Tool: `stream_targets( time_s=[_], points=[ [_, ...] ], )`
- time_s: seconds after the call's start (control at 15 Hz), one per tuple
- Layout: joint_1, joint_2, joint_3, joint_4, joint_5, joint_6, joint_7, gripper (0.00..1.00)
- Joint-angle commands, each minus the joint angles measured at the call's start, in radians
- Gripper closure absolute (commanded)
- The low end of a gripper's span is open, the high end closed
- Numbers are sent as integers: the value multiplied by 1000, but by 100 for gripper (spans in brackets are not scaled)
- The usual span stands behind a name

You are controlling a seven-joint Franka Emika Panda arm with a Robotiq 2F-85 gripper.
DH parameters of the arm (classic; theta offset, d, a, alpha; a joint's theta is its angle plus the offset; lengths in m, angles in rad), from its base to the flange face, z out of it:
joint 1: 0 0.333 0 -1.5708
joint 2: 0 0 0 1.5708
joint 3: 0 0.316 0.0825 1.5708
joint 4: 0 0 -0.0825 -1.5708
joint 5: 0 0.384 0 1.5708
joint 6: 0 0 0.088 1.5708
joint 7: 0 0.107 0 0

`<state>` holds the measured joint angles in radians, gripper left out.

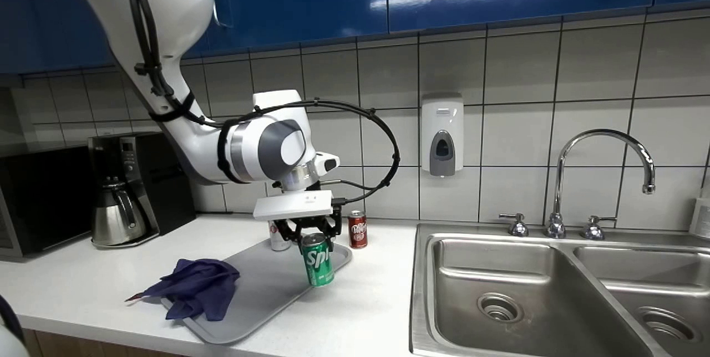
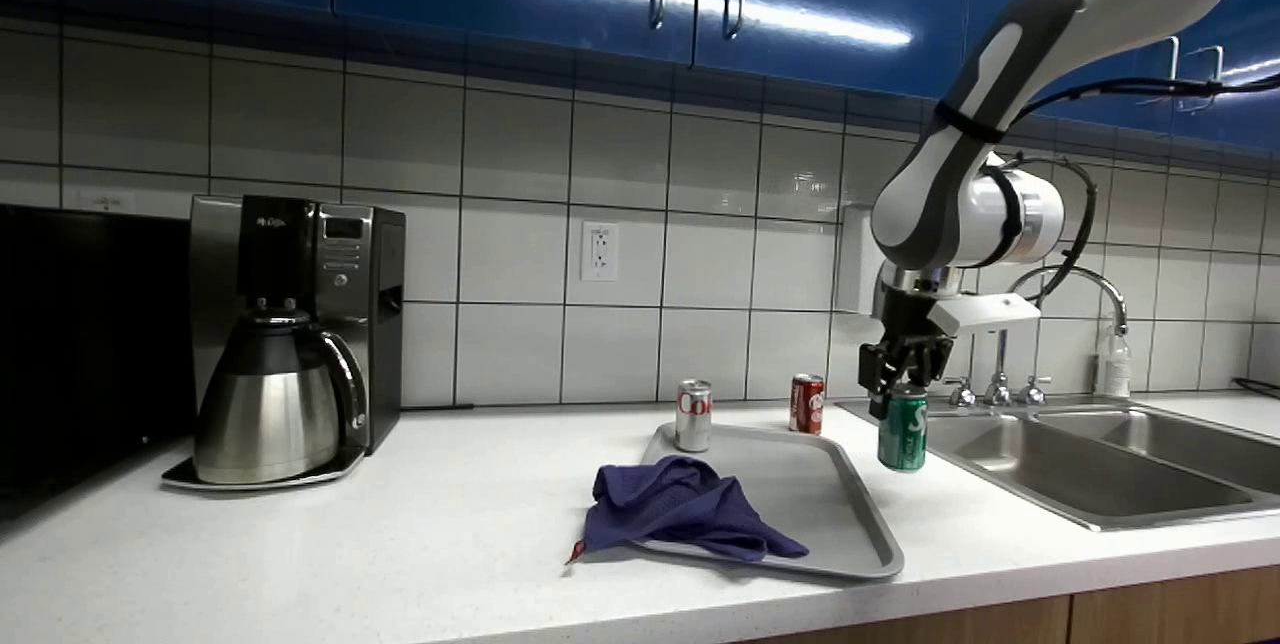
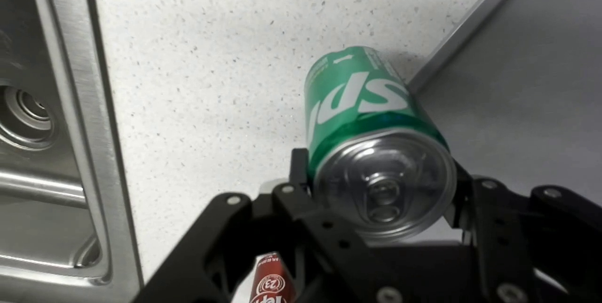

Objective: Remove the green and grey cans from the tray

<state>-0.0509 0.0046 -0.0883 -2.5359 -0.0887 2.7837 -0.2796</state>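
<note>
By the tray (image 2: 825,514) bearing 1 grey can (image 2: 693,416), the tool (image 3: 381,178) grips the green can (image 1: 319,263).

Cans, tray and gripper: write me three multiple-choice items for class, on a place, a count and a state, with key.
1. Where does the grey can stand?
A In the sink
B On the tray
C On the cloth

2. How many cans show in all?
A One
B Five
C Three

3. What state is the gripper in?
A Closed on the green can
B Closed on the cloth
C Open and empty

1 B: both exterior views show its base there.
2 C: besides green and grey, a red can shows.
3 A: the wrist view shows fingers against both sides of the can.
</note>
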Motion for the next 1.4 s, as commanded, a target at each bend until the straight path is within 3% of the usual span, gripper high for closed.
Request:
stream_targets(
  time_s=[0.0,1.33],
  points=[
    [-17,-20,-3,-15,-5,6,-20,62],
    [-37,84,-10,0,-7,23,-17,62]
  ],
)
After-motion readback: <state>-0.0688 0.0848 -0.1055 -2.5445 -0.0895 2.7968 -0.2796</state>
